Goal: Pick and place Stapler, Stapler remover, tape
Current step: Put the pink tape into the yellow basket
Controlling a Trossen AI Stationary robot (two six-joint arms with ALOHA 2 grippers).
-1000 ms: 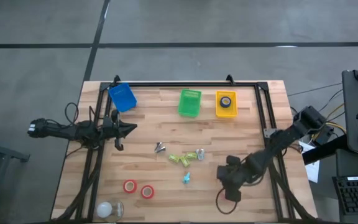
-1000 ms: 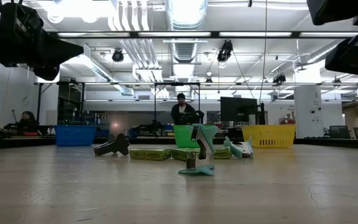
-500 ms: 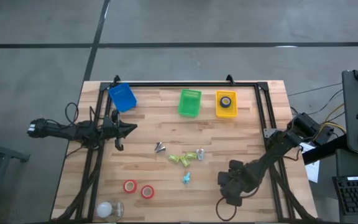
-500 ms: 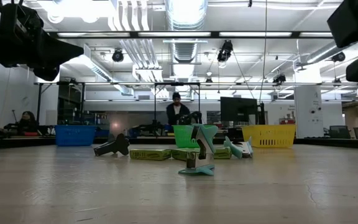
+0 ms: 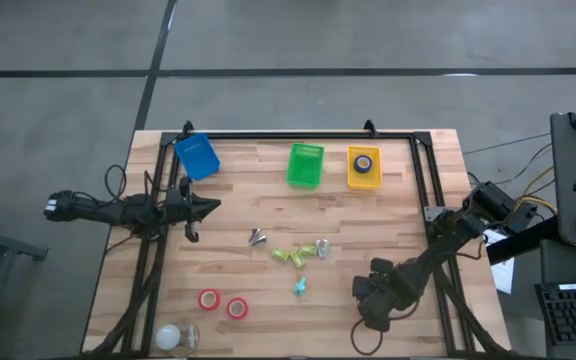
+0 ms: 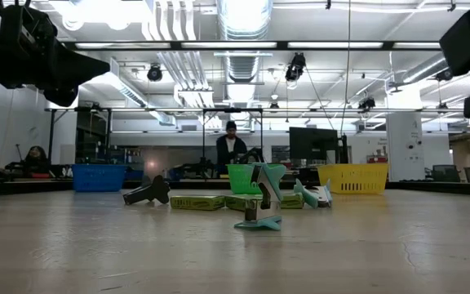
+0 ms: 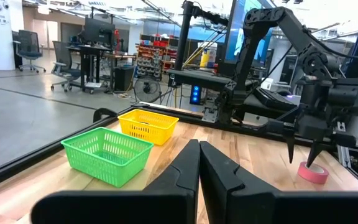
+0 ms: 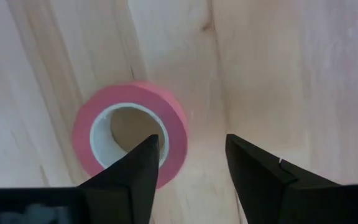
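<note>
I've got the right gripper (image 8: 188, 165) part-open and empty straight above a red tape roll (image 8: 131, 132), one finger over its hole, other outside the rim

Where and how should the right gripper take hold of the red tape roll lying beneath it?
Grip the tape roll across its wall, coming straight down: it lies flat with its hollow centre up. The right gripper hangs open above it, one finger over the hole and one outside the rim, so closing should pinch the wall.

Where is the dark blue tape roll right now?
In the high view, the dark blue tape roll sits inside the yellow basket, right of the green basket.
</note>
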